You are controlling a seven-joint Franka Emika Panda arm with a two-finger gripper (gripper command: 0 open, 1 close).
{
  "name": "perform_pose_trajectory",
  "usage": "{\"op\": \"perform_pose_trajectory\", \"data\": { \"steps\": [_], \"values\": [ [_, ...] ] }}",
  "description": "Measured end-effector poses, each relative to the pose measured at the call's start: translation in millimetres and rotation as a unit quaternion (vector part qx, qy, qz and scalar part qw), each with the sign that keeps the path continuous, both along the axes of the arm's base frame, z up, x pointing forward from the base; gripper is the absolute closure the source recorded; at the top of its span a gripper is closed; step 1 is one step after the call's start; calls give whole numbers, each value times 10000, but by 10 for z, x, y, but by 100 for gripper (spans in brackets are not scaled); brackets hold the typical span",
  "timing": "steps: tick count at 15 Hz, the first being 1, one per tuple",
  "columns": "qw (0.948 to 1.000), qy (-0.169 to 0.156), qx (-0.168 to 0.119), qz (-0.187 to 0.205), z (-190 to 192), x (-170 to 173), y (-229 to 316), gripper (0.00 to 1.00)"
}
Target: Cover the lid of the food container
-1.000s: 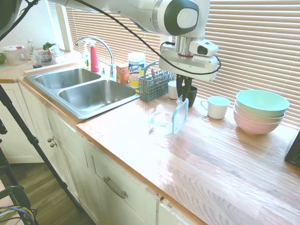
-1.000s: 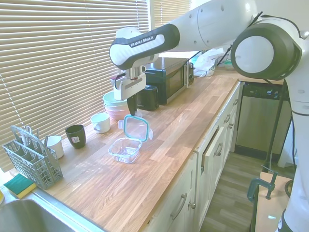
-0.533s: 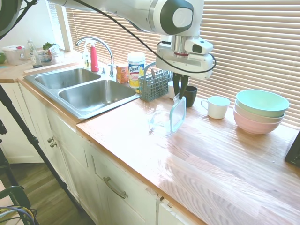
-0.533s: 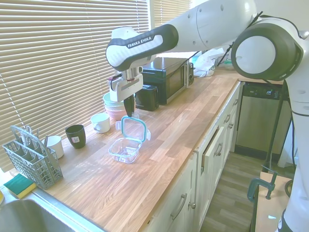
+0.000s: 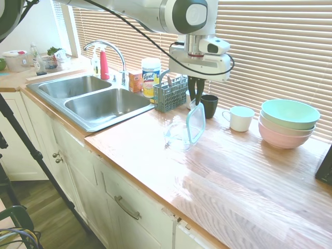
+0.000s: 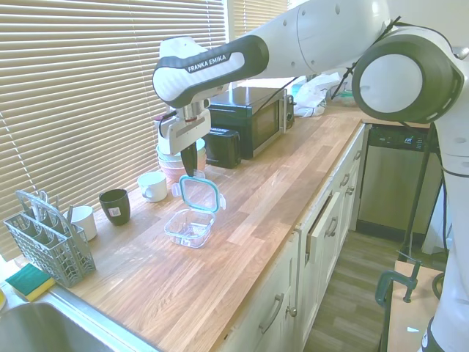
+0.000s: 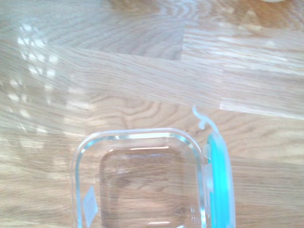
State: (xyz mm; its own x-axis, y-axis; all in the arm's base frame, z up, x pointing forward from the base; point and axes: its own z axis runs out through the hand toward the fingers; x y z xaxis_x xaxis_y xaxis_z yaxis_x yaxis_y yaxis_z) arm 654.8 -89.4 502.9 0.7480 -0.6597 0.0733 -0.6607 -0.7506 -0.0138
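The food container (image 5: 178, 136) is a small clear glass dish standing open on the wooden counter. In the second exterior view the food container (image 6: 189, 227) sits just below the lid. The lid (image 5: 196, 123), clear with a teal rim, hangs nearly upright with my gripper (image 5: 196, 99) shut on its top edge. Its lower edge is at the container's rim on the side toward the bowls. From the other side, the lid (image 6: 199, 195) tilts above the dish under my gripper (image 6: 190, 170). The wrist view shows the food container (image 7: 140, 180) from above, with the lid (image 7: 219, 185) edge-on beside it.
A dark mug (image 5: 209, 105), a white mug (image 5: 240, 118) and stacked pastel bowls (image 5: 288, 122) stand behind the container by the blinds. A grey utensil caddy (image 5: 169, 94) and the double sink (image 5: 98, 101) lie to its left. A microwave (image 6: 253, 121) stands further along the counter.
My gripper has carried the lid sideways toward the sink, so the lid now stands closer over the container. The container has not moved.
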Motion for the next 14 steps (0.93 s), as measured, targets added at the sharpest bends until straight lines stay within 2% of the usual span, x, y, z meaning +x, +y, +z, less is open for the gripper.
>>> {"op": "perform_pose_trajectory", "data": {
  "steps": [6, 14],
  "values": [
    [9998, 37, -198, 53, -25, 23, 442, 100],
    [9974, 121, -699, 150, -555, -37, 1118, 100]
  ]
}}
